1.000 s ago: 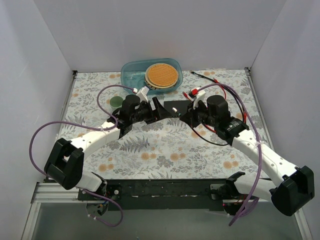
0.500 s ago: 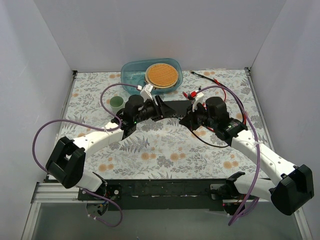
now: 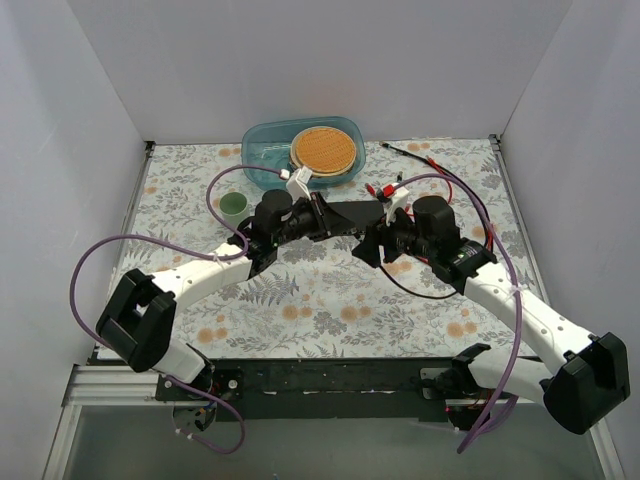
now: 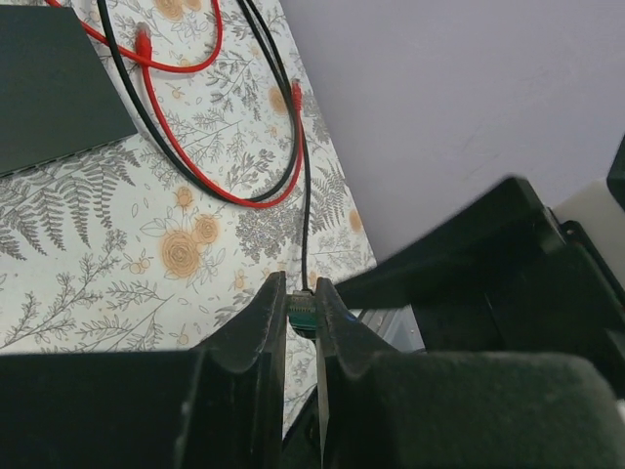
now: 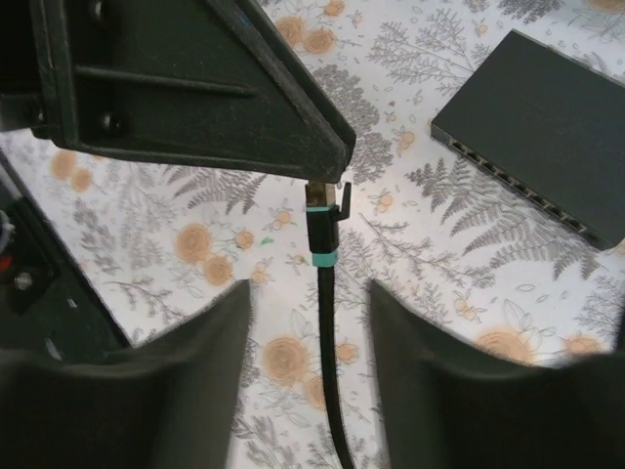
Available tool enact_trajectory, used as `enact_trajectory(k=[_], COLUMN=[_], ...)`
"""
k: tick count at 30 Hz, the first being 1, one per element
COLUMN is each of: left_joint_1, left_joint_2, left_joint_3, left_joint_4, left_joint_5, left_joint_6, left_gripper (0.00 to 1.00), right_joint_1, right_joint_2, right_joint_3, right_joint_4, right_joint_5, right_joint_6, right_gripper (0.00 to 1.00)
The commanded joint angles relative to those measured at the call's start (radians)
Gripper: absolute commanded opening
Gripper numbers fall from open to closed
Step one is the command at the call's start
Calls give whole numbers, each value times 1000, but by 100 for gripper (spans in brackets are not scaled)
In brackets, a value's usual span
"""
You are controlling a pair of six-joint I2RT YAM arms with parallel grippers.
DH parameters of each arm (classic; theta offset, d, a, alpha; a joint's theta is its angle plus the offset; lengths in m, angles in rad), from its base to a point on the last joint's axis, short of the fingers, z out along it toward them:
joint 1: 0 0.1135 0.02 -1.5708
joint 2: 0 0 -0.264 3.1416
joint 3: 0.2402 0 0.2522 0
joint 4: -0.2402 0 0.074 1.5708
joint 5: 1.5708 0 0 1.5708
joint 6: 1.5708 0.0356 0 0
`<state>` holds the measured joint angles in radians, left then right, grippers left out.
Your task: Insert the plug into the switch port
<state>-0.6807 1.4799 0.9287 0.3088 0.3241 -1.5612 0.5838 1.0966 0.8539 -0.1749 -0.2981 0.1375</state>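
Note:
The plug (image 5: 322, 230) is a black connector with a teal band on a black cable (image 5: 330, 391). My left gripper (image 4: 301, 288) is shut on it, and the plug's (image 4: 303, 313) tip shows between the closed fingers. My right gripper (image 5: 308, 293) stands open just behind it, with the cable running loose between its fingers. In the top view the left gripper (image 3: 328, 222) and the right gripper (image 3: 372, 245) meet tip to tip in front of the switch (image 3: 352, 214), a flat black box. The switch (image 5: 547, 127) shows its port row along its near edge.
Red and black cables (image 4: 195, 147) loop on the floral cloth right of the switch. A teal basin (image 3: 262, 150) holding an orange disc (image 3: 324, 150) stands at the back. A small green cup (image 3: 233, 207) sits at the left. White walls enclose the table.
The left gripper closed on the plug. The right gripper, shut on it before, opened and let go. The left wrist shifted slightly right and back.

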Motion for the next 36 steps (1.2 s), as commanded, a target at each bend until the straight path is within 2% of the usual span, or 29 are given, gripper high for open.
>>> enact_trajectory(k=[1,2,3,4,6,7,9,10,13,16,23,36], left_joint_1=[-8,-8,-8,-8,-8,-8,-8,-8,-8,-8,-8,-10], left_joint_2=[-92,-101,-128,-141,-168,-194,-222,-234,-274,-285,-291,-309], left_joint_3=[-40,-51,-62,-71,-100,-109,-140,-151,-171,-168,-143,-140], left_joint_4=[35,39,42,46,59,79,117,128,157,170,177,193], left_joint_5=[-2,-2,-8,-13,-10,6,26,35,78,122,153,190], left_joint_6=[101,127,141,151,180,188,217,223,250,263,271,262], left_gripper=[0,0,0,0,0,0,0,0,0,0,0,0], right_joint_1=[-7,-33,-50,-70,-128,-143,-185,-196,-210,-208,-210,-210], right_joint_2=[-43,-43,-40,-26,-6,9,26,40,69,83,117,174], right_joint_3=[36,36,36,40,40,34,20,14,-6,-19,-13,-30], right_joint_4=[67,81,98,127,166,202,296,345,498,592,588,652], right_joint_5=[-35,-68,-109,-216,-329,-446,-551,-661,-800,-845,-854,-848], right_joint_6=[13,16,19,33,54,86,126,151,264,352,376,430], right_gripper=[77,84,85,85,84,84,81,80,74,69,52,46])
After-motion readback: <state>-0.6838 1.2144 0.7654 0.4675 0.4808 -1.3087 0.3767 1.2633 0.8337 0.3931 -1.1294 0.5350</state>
